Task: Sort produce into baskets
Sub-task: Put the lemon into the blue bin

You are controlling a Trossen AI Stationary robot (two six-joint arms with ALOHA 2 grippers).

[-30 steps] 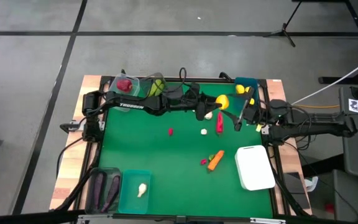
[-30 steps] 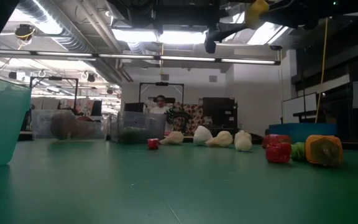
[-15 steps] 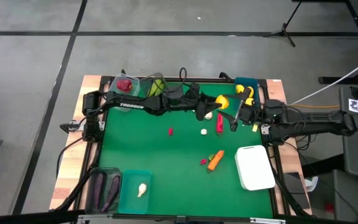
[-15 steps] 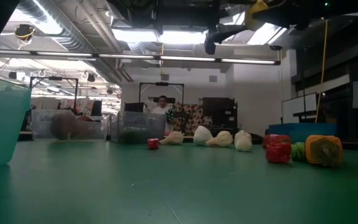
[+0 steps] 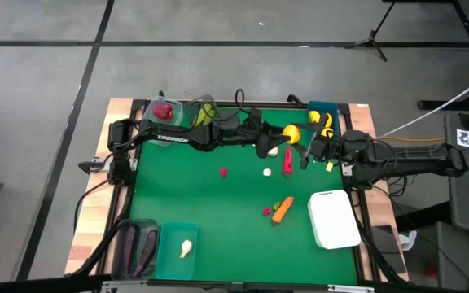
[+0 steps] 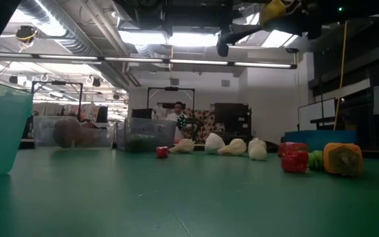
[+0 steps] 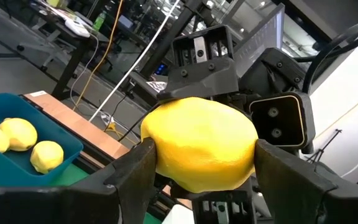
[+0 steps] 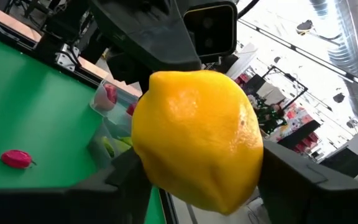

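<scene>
Overhead, one lemon (image 5: 291, 131) pinched between two tools, left (image 5: 286, 135) and right (image 5: 306, 151).

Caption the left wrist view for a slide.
A yellow lemon sits between both pincers mid-handover, beside the blue tub already holding three lemons.

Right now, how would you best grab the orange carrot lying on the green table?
Pinch the orange toy carrot across its thin middle, straight down from above: it lies flat and slanted, a small red piece beside one end. The left gripper holds a yellow lemon by the right gripper.
</scene>
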